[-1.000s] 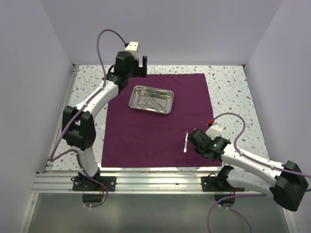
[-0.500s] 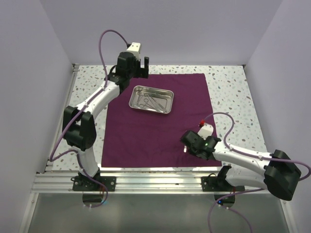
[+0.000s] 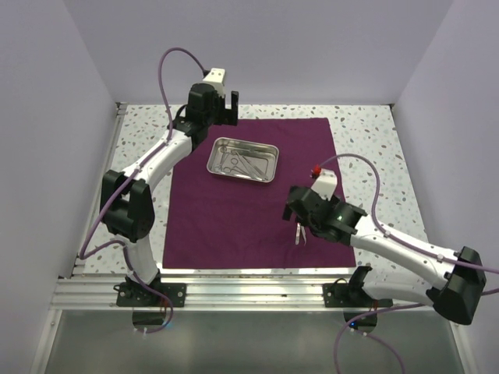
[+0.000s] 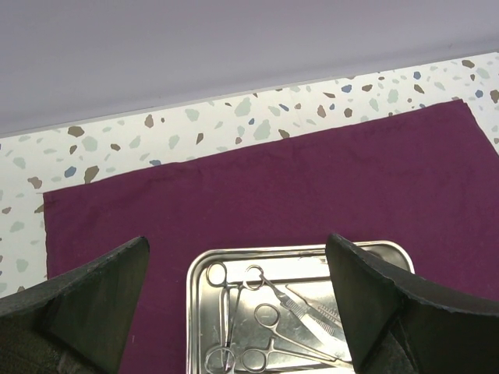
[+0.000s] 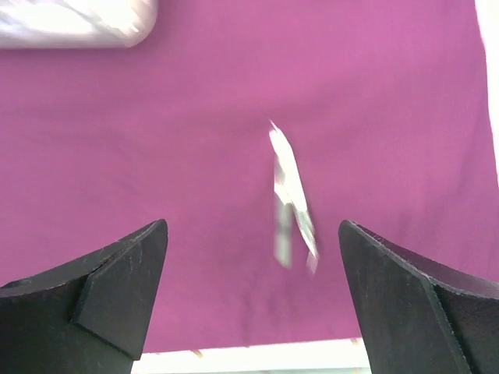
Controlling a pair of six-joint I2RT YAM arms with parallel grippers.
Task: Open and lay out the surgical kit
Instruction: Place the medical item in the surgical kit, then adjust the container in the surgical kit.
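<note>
The dark purple cloth (image 3: 234, 210) of the surgical kit lies spread flat on the table. On its far half stands the shiny steel tray (image 3: 269, 173), holding scissors and forceps (image 3: 236, 162). My left gripper (image 3: 221, 117) hovers open over the tray's far edge; the left wrist view shows the tray (image 4: 195, 312) and the ring-handled instruments (image 4: 265, 319) between its wide fingers. Silver tweezers (image 3: 299, 232) lie on the cloth near its front right. My right gripper (image 3: 293, 209) hangs open just above them, and the tweezers (image 5: 290, 187) look blurred, free of both fingers.
Speckled tabletop (image 3: 366, 140) borders the cloth on the left, far and right sides. Pale walls close in the back and both sides. A metal rail (image 3: 234, 292) with the arm bases runs along the near edge. The tray's corner (image 5: 78, 23) shows blurred in the right wrist view.
My right gripper has gone from shut to open, letting go of the tweezers, which now lie on the cloth. It has shifted left and towards the tray. The left arm has stayed put.
</note>
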